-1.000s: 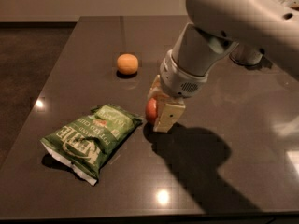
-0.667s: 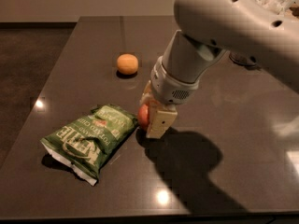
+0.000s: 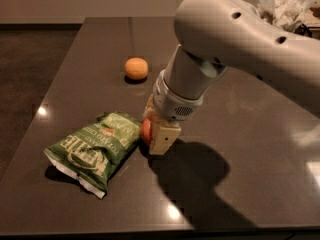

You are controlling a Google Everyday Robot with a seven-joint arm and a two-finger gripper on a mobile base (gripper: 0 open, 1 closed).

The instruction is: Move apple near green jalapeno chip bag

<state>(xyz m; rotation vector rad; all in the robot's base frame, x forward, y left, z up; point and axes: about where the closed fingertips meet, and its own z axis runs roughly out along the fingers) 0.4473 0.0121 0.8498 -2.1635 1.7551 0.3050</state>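
Apple (image 3: pixel 145 130) sits at frame centre, low over the surface (image 3: pixel 240 134), just right of the bag (image 3: pixel 95 146), between the tool's opening fingers with part of its red side showing. It is probably firm, smooth and fairly heavy, and round enough to roll once freed, so a grip across its widest middle suits it. The orange (image 3: pixel 136 68) lies well apart, toward the upper left.

You've got: one apple (image 3: pixel 145 130), one green jalapeno chip bag (image 3: pixel 95 146), one orange fruit (image 3: pixel 136 68), one gripper (image 3: pixel 153 133) mid counter (image 3: pixel 250 154), toward front edge.
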